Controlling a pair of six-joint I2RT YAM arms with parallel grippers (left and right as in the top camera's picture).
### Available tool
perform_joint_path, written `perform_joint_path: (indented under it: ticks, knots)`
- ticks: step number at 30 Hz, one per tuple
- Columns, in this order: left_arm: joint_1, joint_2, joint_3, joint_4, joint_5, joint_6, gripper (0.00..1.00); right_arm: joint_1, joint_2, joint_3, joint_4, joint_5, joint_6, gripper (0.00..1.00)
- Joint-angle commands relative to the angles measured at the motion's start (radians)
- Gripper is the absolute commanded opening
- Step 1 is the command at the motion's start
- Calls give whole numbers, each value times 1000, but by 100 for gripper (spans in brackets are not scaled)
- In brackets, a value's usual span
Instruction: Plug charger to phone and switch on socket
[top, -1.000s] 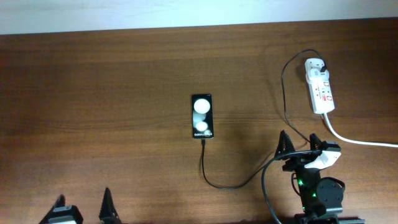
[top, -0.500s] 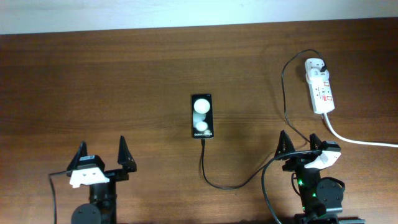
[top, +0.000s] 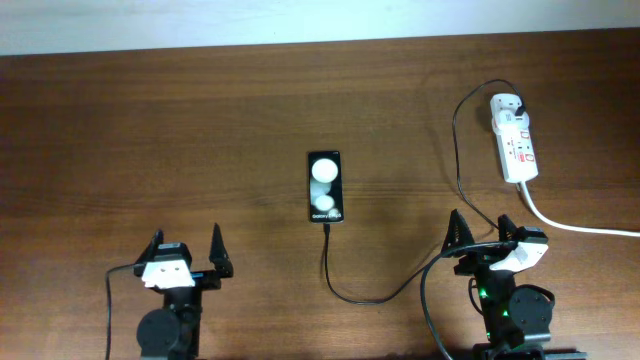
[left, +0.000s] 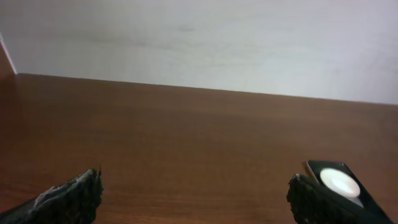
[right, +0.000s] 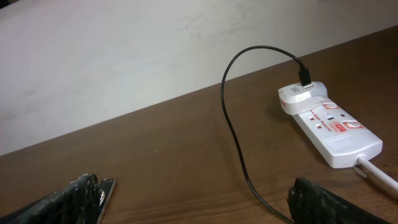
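The socket (top: 516, 150), its long axis running up the frame, lies at upper right above the nearer right gripper (top: 480, 228), which is spread wide and empty.

The brown wooden table (top: 150, 130) is viewed straight down from high above in the overhead view, its far edge against a pale wall (top: 300, 20). Both wrist views are set low and near the tabletop, faced towards that wall. The flat black rectangular phone (top: 325, 187) is shared by all three views, the white elongated power strip (top: 515, 140) by the overhead and right wrist views only.
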Motion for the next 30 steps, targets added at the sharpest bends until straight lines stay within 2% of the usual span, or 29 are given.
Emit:
perform_joint_path:
  ticks: [1,9,15,18,30]
  knots:
    - [2,0,-7,-2,32,43,99,-4,-7,-5,-6,16,-6,99]
    - [3,-5,-7,-2,32,43,99,-4,-7,-5,-6,16,-6,99]
    - [70,-6,-7,-8,50,51,99,-4,-7,-5,-6,16,-6,99]
    - [74,-6,-7,-10,82,157,99,-4,-7,-5,-6,16,-6,99]
    - [74,-6,-7,-8,82,156,99,-3,-7,-5,-6,16,-6,99]
